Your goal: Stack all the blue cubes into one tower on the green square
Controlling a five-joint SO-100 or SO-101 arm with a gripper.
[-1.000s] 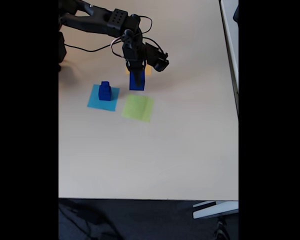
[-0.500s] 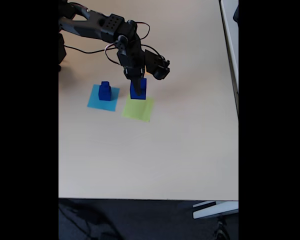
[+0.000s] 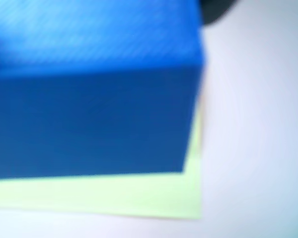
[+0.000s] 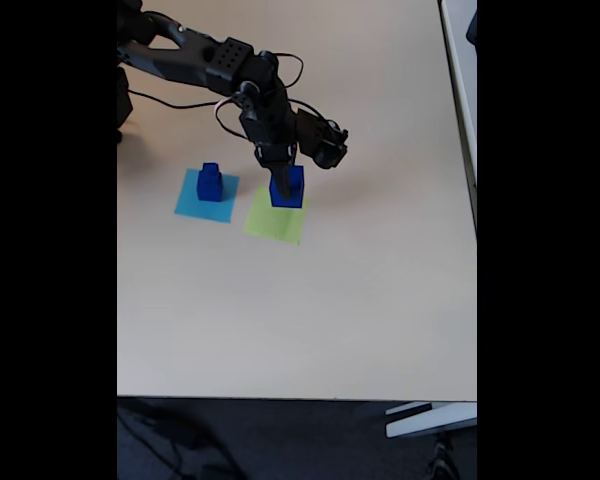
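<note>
Blue big cube [image 4: 288, 187], grasped by our tool [image 4: 283, 181], reaches the green square [image 4: 275, 220] mid-frame; smaller cubes [image 4: 210, 182] left of it await stacking.

No legible text — anywhere.

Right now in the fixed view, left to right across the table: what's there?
Small stack of blue cubes on the light-blue square → green square with the large blue cube held by the gripper over its far edge.
</note>
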